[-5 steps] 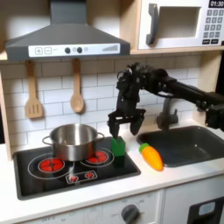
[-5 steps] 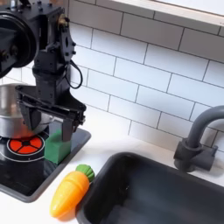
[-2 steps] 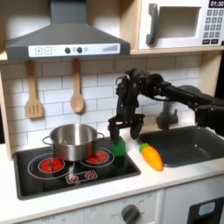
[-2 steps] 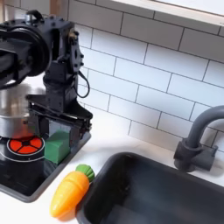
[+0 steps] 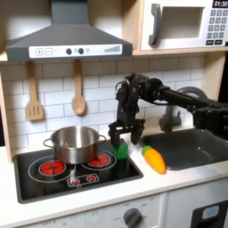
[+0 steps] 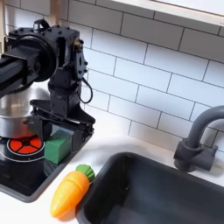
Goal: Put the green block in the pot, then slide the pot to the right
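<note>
First exterior view takes in the whole toy kitchen: range hood (image 5: 64, 40), microwave (image 5: 185, 24), two wooden utensils (image 5: 55, 93) hanging on the tiled wall, and the full pot (image 5: 74, 143) sitting on the stove (image 5: 67, 172). Second exterior view is a close side angle: just a sliver of the pot (image 6: 11, 112) at the second exterior view's left edge, plus the faucet (image 6: 196, 140) and sink basin (image 6: 157, 188) up close.

Gripper (image 5: 120, 141) is lowered over the stove's corner nearest the sink, fingers pointing down. Green block (image 5: 120, 149) sits between the fingers, resting on the stove surface just clear of the pot, on the first exterior view's right of it. In the second exterior view the gripper (image 6: 59, 143) straddles the block (image 6: 59, 146), one finger on each side.

Fingers (image 6: 80, 140) are spread a bit wider than the block; whether the pads actually touch its sides, cannot tell, black on dark. Block not lifted.

Carrot toy (image 5: 154, 158) lies on the white tabletop (image 5: 178, 178) past the fingers toward the sink, near but apart. In the second exterior view the carrot (image 6: 69, 191) lies below the fingers, green tip pointing up and to the right.
</note>
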